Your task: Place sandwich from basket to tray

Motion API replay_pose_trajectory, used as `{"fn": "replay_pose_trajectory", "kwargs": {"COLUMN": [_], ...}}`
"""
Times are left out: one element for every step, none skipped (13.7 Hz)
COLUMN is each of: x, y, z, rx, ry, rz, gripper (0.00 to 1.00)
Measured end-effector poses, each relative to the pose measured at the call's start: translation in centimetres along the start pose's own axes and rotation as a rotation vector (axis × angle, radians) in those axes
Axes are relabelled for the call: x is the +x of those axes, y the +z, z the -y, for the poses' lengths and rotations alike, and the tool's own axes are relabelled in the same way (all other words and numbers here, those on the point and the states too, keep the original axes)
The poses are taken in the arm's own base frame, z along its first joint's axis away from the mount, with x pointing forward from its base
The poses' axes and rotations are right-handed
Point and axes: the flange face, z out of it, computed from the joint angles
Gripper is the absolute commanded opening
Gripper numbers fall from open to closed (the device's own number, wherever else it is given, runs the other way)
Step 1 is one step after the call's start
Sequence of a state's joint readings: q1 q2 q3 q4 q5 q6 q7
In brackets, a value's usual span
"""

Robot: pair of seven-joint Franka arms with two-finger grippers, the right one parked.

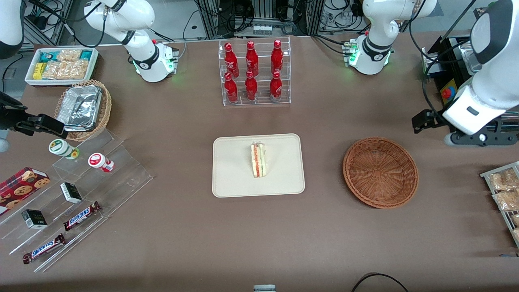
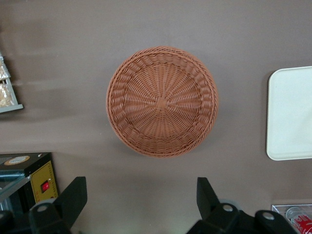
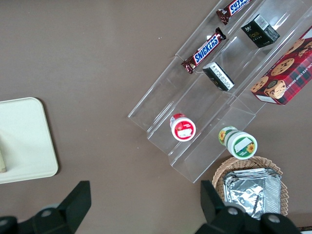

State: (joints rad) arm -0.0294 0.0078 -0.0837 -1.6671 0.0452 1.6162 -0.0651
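The sandwich [image 1: 258,160], a white wedge with red, orange and green layers, lies on the cream tray [image 1: 235,170] at mid-table. The reddish-brown wicker basket [image 1: 380,172] sits beside the tray toward the working arm's end and holds nothing. My left gripper [image 1: 481,140] hangs high above the table, a little farther from the front camera than the basket. In the left wrist view the gripper [image 2: 140,187] is open with nothing between its fingers; the empty basket [image 2: 162,101] and an edge of the tray [image 2: 292,117] lie below.
A clear rack of red bottles [image 1: 253,73] stands farther back than the tray. Toward the parked arm's end are a clear stepped shelf [image 1: 81,190] with snacks, a foil-filled wicker basket [image 1: 83,107] and a white snack box [image 1: 61,65]. A rack of packets [image 1: 505,194] sits near the basket.
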Motion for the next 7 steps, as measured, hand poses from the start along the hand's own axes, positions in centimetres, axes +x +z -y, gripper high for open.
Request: {"fn": "replay_pose_trajectory", "kwargs": {"x": [-0.8, -1.6, -2.2, -2.5, -2.7, -2.7, -2.6], "y": [0.0, -0.1, -0.1, -0.3, -0.5, -0.7, -1.0], "z": [0.3, 0.5, 0.6, 0.6, 0.6, 0.6, 0.6], "rx": [-0.011, -0.022, -0.028, -0.032, -0.033, -0.033, -0.033], "ry": [-0.006, -0.011, -0.013, -0.015, -0.015, -0.015, -0.015], "rz": [-0.010, -0.024, -0.035, -0.043, -0.048, -0.054, -0.059], "gripper": [0.99, 0.99, 0.99, 0.99, 0.99, 0.99, 0.99]}}
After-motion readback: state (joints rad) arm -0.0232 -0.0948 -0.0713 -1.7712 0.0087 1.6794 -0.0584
